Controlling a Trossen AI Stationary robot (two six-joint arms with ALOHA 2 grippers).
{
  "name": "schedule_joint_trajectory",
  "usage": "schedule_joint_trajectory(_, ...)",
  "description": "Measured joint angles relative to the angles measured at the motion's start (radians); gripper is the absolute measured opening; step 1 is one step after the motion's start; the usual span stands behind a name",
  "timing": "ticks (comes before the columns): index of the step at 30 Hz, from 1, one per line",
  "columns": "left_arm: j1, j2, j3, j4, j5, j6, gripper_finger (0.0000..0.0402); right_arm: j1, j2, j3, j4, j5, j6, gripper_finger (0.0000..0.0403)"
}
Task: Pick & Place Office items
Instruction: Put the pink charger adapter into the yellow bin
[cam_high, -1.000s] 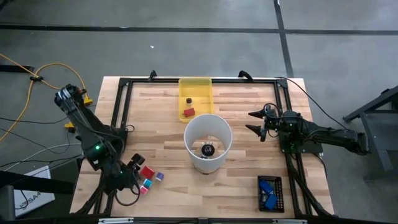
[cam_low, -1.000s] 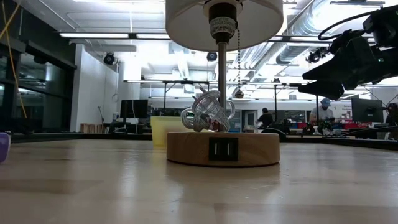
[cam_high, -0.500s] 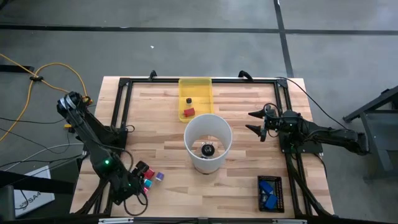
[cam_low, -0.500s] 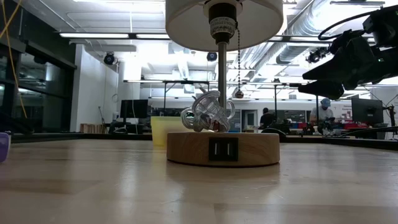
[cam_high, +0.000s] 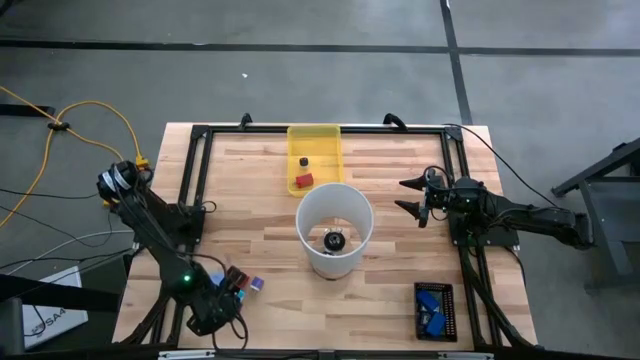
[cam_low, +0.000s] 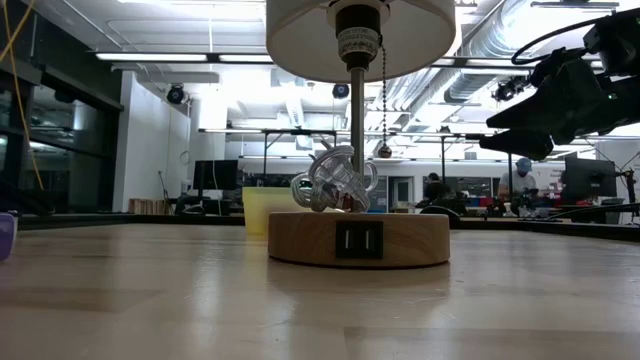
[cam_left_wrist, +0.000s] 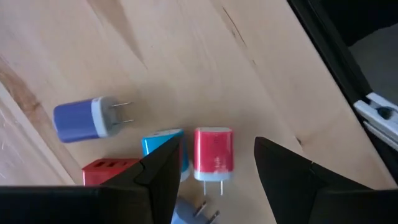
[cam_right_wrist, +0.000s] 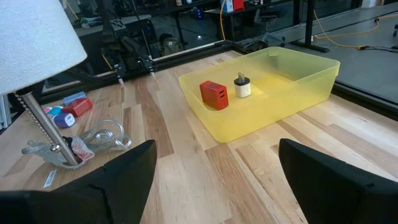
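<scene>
The office items are small plug chargers. A purple one (cam_left_wrist: 84, 119), a cyan one (cam_left_wrist: 163, 144), a red one (cam_left_wrist: 213, 152) and a red block with ports (cam_left_wrist: 111, 169) lie flat on the wood near the table's near left corner (cam_high: 250, 284). My left gripper (cam_left_wrist: 217, 180) is open above them, its fingers on either side of the red charger. Another red charger (cam_right_wrist: 214, 94) and a small white one (cam_right_wrist: 242, 87) lie in the yellow tray (cam_high: 314, 148). My right gripper (cam_high: 413, 197) waits open, right of the white shade.
A lamp stands mid-table: white shade (cam_high: 334, 228), wooden base (cam_low: 357, 238), pull chain and a clear knot-shaped piece (cam_right_wrist: 102, 137). A black holder with bright-blue pieces (cam_high: 433, 308) lies near the near right corner. A black frame (cam_high: 200, 135) runs along the table's edges.
My left arm has swung toward the table's near edge, and its gripper has come down over the cluster of chargers, now covering some of them in the high view. The chargers have stayed in place.
</scene>
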Motion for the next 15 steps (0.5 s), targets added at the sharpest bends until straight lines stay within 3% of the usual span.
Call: schedule_joint_trajectory(15,-0.068,0.064,-0.002,0.023,-0.071,-0.076,0.0194,0.000,0.000,0.000,0.000,0.000,0.000,0.0325)
